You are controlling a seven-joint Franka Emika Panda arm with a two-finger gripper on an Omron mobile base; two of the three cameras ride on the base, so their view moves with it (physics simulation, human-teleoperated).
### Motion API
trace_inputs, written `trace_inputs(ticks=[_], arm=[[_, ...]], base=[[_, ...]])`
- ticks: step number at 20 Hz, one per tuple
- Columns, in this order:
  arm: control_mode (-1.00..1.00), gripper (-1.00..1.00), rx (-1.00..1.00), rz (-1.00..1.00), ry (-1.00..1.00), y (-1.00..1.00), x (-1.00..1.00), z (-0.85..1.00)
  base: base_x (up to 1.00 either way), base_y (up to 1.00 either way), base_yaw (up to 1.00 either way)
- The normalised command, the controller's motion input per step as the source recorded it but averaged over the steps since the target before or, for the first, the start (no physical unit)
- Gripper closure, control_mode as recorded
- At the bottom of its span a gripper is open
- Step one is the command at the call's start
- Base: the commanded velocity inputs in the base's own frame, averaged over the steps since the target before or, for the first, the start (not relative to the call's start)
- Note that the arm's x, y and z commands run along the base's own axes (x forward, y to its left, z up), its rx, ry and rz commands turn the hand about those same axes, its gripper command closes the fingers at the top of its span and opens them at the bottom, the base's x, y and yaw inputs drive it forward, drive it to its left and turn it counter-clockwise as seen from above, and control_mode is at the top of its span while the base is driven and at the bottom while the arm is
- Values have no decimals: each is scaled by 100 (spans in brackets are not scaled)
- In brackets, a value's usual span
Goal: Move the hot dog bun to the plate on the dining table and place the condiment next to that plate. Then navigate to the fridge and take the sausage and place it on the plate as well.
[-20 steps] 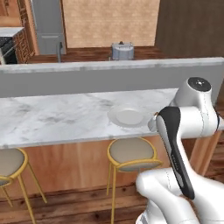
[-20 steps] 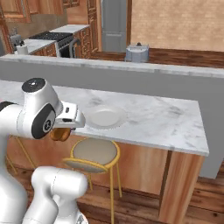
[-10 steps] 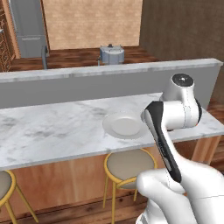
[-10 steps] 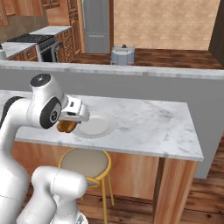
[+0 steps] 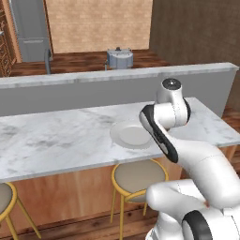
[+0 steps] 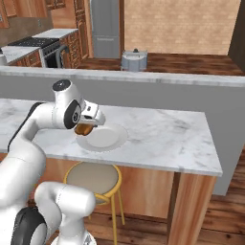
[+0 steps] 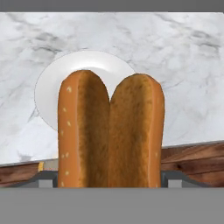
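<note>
While fingers [image 6: 84, 128] clasp hot dog bun [image 7: 111, 133] | plate [image 7: 48, 87] partly hidden

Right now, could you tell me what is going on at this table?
The robot arm is carrying the hot dog bun in its tool, closed on the bun's sides, split side facing the hand camera. It holds the bun above the near edge of the dining table, right by the plate, which lies bare on the marble top. The bun has not been set down yet.

Brick back wall [image 5: 98, 23], wood floor [image 6: 191, 62], yellow-legged stools [image 5: 139, 177]
</note>
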Motion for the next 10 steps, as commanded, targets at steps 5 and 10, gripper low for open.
trace_inputs(ticks=[5,10], arm=[[-100,100,3,-4,0,0,77,-90],[-100,100,2,-2,-2,-6,23,-68]], base=[[0,0,0],[0,0,0]])
